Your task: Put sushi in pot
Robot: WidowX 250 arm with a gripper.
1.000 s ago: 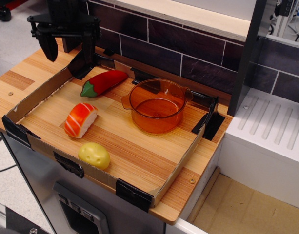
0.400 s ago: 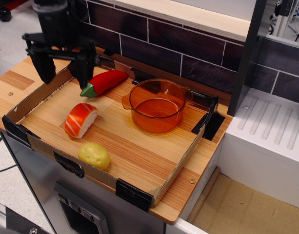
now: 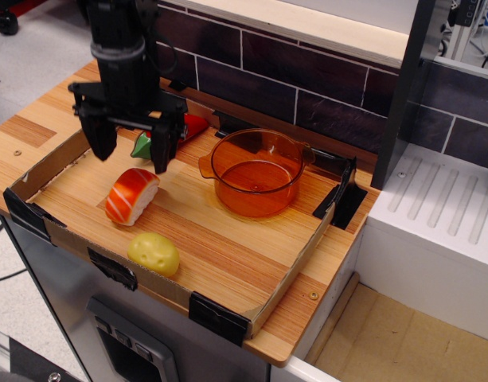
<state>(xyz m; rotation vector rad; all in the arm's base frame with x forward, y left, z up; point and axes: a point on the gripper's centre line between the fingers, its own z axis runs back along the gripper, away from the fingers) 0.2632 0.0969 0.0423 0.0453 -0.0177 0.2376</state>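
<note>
Below the fingers (image 3: 131, 151), spread wide and holding nothing, the sushi (image 3: 131, 196) lies on the worktop (image 3: 228, 255), slightly to their front. Behind them a red chilli (image 3: 192, 125) is half hidden; a yellow potato (image 3: 154, 253) sits further front. Right of the fingers, well apart, the pot (image 3: 256, 173) stands empty. A straight descent is needed, sushi centred between fingers, chilli left untouched, before closing.

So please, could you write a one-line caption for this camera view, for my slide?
Open gripper hovering above the sushi on a wooden tray, with the empty orange pot to its right.
</note>
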